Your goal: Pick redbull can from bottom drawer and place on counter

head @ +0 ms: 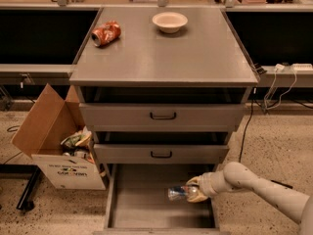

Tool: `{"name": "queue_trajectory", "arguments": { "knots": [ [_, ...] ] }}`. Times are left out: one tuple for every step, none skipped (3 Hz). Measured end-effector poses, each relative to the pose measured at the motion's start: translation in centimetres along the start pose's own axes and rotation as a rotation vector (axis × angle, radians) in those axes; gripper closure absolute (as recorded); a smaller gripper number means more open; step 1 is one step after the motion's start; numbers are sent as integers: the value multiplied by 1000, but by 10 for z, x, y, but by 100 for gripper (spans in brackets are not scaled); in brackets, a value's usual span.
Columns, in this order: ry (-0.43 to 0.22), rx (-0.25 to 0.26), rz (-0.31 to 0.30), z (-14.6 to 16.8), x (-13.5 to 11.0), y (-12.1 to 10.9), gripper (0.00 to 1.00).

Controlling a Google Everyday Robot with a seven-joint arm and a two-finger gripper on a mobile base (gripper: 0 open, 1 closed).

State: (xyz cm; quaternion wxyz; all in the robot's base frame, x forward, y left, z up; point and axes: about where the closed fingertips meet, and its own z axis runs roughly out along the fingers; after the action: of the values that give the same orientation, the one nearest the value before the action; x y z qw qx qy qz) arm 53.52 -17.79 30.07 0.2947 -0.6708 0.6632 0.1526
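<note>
The redbull can [177, 193], slim and silvery, lies sideways in my gripper [191, 192], held a little above the floor of the open bottom drawer [146, 204]. The gripper is shut on the can's right end, and my white arm [254, 186] reaches in from the lower right over the drawer's right wall. The counter [166, 53] is the grey cabinet top above.
An orange-red dented can [105, 33] and a white bowl [169, 21] sit on the counter's far part. Two upper drawers with black handles [163, 115] stand slightly open above the gripper. An open cardboard box [58, 146] of trash stands left of the cabinet. Cables hang at right.
</note>
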Motion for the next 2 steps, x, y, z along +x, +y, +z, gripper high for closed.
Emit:
{"name": "queue_trajectory", "arguments": {
  "knots": [
    [-16, 0, -3, -3, -4, 1, 100],
    [-64, 33, -52, -47, -38, 2, 100]
  ]
}}
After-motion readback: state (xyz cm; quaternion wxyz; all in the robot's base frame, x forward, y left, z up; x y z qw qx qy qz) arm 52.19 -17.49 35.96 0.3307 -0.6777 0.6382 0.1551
